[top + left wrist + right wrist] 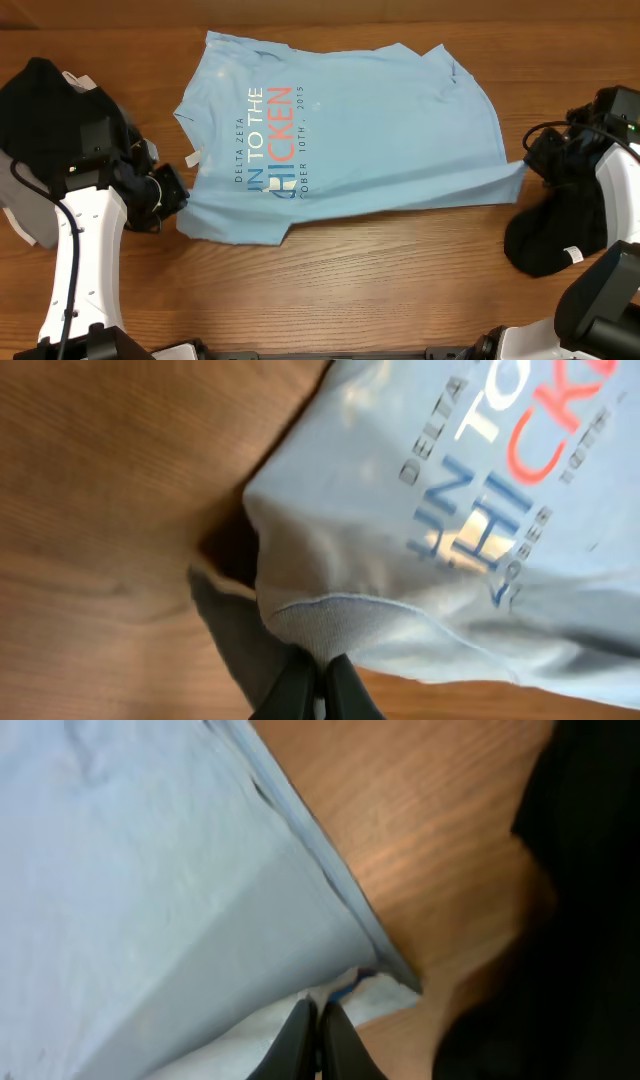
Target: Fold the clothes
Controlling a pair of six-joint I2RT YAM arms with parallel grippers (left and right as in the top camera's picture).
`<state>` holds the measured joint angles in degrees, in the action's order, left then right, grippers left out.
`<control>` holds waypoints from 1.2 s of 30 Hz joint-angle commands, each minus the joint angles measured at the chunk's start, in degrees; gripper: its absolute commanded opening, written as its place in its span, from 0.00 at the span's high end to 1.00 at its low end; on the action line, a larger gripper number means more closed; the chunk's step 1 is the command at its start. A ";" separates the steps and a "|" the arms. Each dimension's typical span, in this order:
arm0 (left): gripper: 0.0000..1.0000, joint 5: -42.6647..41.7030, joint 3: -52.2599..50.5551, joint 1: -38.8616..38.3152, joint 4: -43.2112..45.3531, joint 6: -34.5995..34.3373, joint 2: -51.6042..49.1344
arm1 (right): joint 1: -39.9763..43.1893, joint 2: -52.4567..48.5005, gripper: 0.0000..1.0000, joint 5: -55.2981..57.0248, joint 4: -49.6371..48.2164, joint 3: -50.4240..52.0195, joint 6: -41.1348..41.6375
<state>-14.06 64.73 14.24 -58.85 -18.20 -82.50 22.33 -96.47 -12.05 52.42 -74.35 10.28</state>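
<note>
A light blue T-shirt (360, 130) with blue and red lettering lies spread across the wooden table, its front edge lifted. My left gripper (178, 195) is shut on the shirt's lower left corner; in the left wrist view the closed jaws (318, 678) pinch the shoulder of the shirt (450, 510). My right gripper (528, 162) is shut on the shirt's lower right corner; in the right wrist view the jaws (312, 1025) pinch the fabric edge (150, 870). The fabric is stretched between both grippers.
A black garment (555, 235) lies on the table at the right, beside my right arm; it also shows in the right wrist view (590, 870). Another black cloth (55, 95) sits at the far left. Bare wood (380, 280) runs along the front.
</note>
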 commanded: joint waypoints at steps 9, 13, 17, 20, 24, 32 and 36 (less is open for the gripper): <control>0.96 -1.16 -0.13 -0.02 11.65 -3.28 -4.57 | -0.50 -2.73 0.96 0.85 -7.04 0.04 0.39; 0.96 -5.64 -0.13 -0.02 16.41 -3.26 -8.41 | -0.50 -3.39 0.96 0.85 -8.87 0.04 0.37; 0.96 -9.84 -0.13 -0.02 21.77 -3.28 -11.17 | -0.52 -3.69 0.96 0.83 -10.43 0.04 0.39; 0.96 -11.28 -0.13 -0.07 25.75 -3.28 -13.66 | -0.52 -4.72 0.96 0.83 -11.26 0.04 0.39; 0.96 -11.30 -0.13 -0.92 27.30 -3.26 -15.32 | -0.68 -6.97 0.96 -0.70 -12.24 0.04 0.33; 0.96 -10.93 -0.13 -3.45 30.91 -3.32 -18.45 | -3.78 -7.54 0.96 -0.68 -18.60 0.04 0.20; 0.96 -9.49 -0.13 -3.45 32.48 -3.87 -18.60 | -5.20 -8.15 0.95 -0.66 -21.31 0.04 0.20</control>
<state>-24.23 64.69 10.90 -27.51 -21.08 -100.75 18.04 -104.01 -12.69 32.67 -74.28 10.46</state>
